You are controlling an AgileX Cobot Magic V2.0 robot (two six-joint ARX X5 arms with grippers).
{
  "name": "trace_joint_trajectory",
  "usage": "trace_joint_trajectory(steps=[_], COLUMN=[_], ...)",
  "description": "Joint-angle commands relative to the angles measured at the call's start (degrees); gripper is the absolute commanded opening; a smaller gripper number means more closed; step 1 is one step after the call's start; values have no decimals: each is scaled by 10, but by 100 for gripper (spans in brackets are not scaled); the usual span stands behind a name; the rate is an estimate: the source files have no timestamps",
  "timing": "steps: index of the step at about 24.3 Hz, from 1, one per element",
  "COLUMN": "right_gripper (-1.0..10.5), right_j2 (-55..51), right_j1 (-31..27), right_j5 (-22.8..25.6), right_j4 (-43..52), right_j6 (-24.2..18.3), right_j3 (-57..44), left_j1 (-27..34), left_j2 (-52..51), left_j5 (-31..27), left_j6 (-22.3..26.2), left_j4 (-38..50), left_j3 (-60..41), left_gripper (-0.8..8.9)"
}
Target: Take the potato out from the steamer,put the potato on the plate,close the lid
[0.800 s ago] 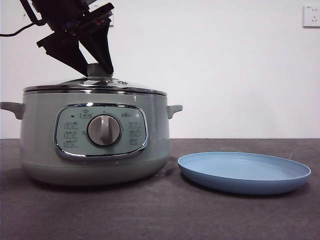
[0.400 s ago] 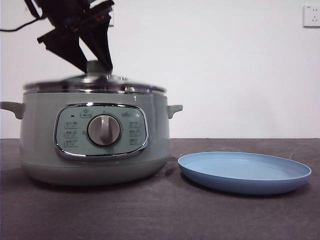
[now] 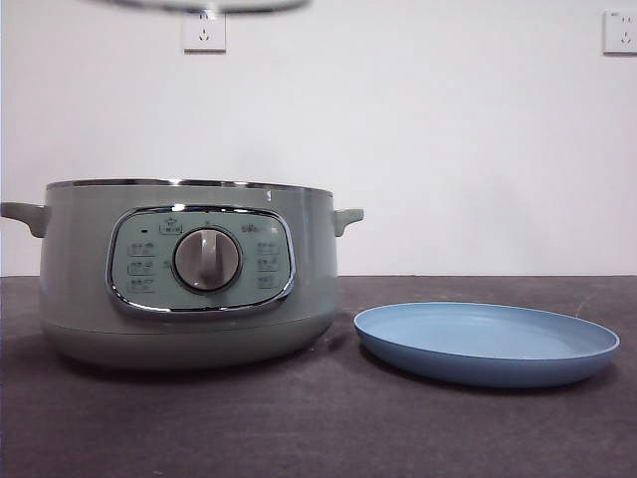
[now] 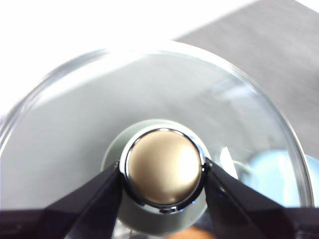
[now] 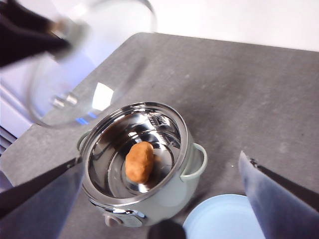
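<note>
The steamer (image 3: 90, 289) stands open at the left of the table. The orange-brown potato (image 5: 139, 162) lies in its shiny inner bowl (image 5: 107, 149). My left gripper (image 4: 162, 174) is shut on the knob (image 4: 162, 167) of the glass lid (image 4: 75, 124) and holds the lid high above the pot. Only the lid's rim (image 3: 199, 5) shows at the front view's top edge. The right wrist view shows the lid (image 5: 89, 64) tilted beside the pot. My right gripper (image 5: 160, 158) is open and empty, high above the steamer. The light blue plate (image 3: 488, 344) lies empty to the right of the steamer.
The table (image 3: 398, 428) has a dark grey surface, with a white wall close behind it. Two wall sockets (image 3: 204, 30) (image 3: 619, 30) sit high on the wall. The table's edge (image 5: 30, 134) runs near the steamer's far side.
The left gripper has lifted the lid off the steamer and up to the top of the front view. The steamer and plate have not moved.
</note>
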Motion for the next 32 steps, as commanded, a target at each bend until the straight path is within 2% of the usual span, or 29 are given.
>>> trace_joint_trajectory(steps=[1, 8, 12, 14, 16, 22, 25, 32], right_gripper=[535, 535, 535, 535, 535, 536, 536, 535], right_j2=[38, 170, 250, 286, 322, 448, 498, 571], right_j1=[22, 97, 156, 181, 209, 293, 304, 303], right_j5=[0, 10, 74, 96, 120, 269, 289, 285], right_j4=[-9, -64, -85, -93, -99, -89, -78, -71], right_j6=[5, -12, -27, -32, -41, -72, -76, -76], right_j3=[20, 143, 225, 257, 285, 318, 318, 318], left_j1=[2, 2, 2, 2, 2, 2, 2, 2], left_j2=[-11, -11, -22, -28, -33, -36, -36, -35], left_j5=[-58, -232, -347, -375, -374, -371, -349, -331], left_j6=[34, 52, 52, 52, 52, 51, 50, 47], left_j4=[-36, -176, -209, -209, -209, -209, -209, -210], left_j3=[79, 209, 228, 228, 228, 228, 228, 228], left_gripper=[-8, -8, -8, -8, -8, -8, -8, -8])
